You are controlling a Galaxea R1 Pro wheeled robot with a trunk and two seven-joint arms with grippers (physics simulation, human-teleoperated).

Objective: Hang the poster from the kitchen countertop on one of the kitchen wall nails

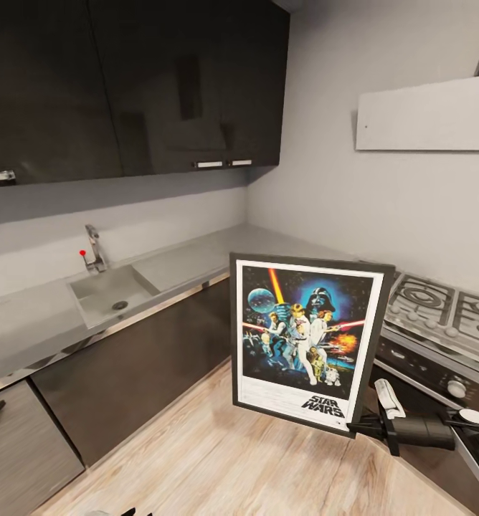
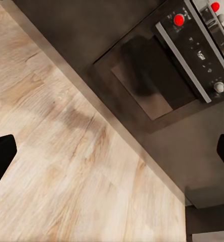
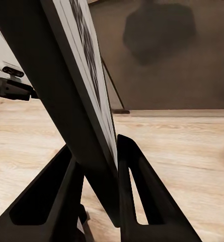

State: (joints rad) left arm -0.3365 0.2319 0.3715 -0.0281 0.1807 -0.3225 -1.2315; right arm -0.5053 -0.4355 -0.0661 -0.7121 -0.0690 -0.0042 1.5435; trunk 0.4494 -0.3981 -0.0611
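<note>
Poster upright, lower corner clamped between right claw fingers.

Black right gripper, white-capped wrist

Even, soft, dim-to-moderate light. The upper cabinets show faint glossy reflections. Straight lines stay straight toward the head view's edges. A blurred shadow darkens the wooden floor toward 9 o'clock. Renders look slightly soft throughout.
</note>
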